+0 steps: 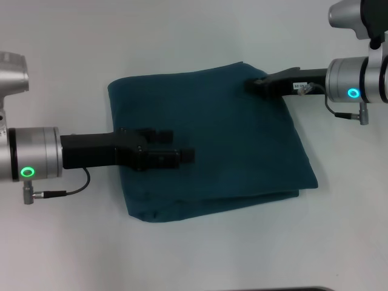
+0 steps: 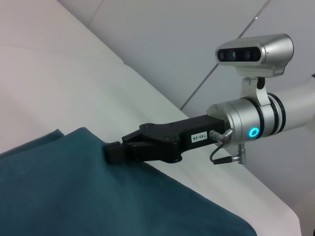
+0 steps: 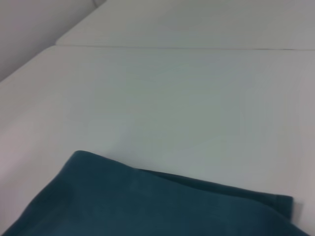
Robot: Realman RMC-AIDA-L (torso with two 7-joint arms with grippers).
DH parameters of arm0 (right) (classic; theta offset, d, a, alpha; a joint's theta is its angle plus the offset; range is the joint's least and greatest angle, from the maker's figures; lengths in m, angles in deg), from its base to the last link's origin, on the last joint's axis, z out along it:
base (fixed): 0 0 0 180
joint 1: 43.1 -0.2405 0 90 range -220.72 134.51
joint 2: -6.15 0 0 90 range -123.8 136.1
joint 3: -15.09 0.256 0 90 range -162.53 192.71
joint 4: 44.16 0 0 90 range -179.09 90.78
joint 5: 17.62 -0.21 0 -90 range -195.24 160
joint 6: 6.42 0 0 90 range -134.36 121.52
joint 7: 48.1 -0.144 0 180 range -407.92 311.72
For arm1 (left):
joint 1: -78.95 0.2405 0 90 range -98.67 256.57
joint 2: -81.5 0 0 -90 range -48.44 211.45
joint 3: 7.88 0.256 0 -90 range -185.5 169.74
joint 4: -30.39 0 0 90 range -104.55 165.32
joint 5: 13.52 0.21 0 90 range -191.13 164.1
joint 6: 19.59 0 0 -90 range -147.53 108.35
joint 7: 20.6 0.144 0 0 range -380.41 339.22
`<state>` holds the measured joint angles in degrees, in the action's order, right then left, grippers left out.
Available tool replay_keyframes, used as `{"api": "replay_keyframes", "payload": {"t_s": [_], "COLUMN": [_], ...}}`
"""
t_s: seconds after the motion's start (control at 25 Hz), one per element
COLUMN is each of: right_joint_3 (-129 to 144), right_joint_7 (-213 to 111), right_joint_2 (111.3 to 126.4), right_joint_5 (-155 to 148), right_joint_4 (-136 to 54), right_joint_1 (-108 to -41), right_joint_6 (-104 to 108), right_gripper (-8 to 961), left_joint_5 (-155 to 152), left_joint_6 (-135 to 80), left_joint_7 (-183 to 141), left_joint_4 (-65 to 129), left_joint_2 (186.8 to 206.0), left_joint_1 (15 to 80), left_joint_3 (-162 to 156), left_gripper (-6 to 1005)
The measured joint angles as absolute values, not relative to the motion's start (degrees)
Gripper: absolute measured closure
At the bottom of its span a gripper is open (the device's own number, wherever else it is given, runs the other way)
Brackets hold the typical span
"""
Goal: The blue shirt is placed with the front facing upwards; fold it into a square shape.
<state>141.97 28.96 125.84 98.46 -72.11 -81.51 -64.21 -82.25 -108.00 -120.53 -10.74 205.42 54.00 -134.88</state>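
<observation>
The blue shirt (image 1: 212,142) lies in the middle of the smooth white tabletop (image 1: 194,30) as a soft, matte, roughly square bundle with rounded corners, its layered edges stacked along the near right side. The left claw (image 1: 182,154), a blocky black piece on a brushed-metal wrist, sits over the shirt's left half, and I cannot tell how far it is parted. The right claw (image 1: 254,85) rests at the shirt's far right corner, fingers drawn narrow, though whether it pinches cloth is unclear.
</observation>
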Motion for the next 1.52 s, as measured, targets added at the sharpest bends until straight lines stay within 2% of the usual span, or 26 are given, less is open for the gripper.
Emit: {"api": "replay_keyframes", "payload": {"t_s": [0.72, 1.24, 1.52], "right_joint_3": [142.3, 142.4, 142.4], "right_joint_7": [31.8, 31.5, 31.3], "right_joint_2": [125.02, 124.79, 124.79], "right_joint_5": [89.2, 88.7, 88.7], "right_joint_4": [-79.2, -80.0, -80.6], "right_joint_1": [-76.8, -75.9, -75.6], "right_joint_6": [-76.0, -77.3, -77.4], "right_gripper": [925, 924, 923], "left_joint_5": [-81.4, -76.4, -75.9], "left_joint_6": [-111.1, -106.2, -112.3], "left_joint_7": [-118.9, -118.0, -116.5], "left_joint_4": [-8.4, -4.1, -5.1], "left_joint_2": [205.21, 205.22, 204.69], "left_joint_1": [54.1, 54.6, 55.5], "left_joint_3": [-134.1, -134.0, -134.7], "left_gripper": [96, 96, 95]}}
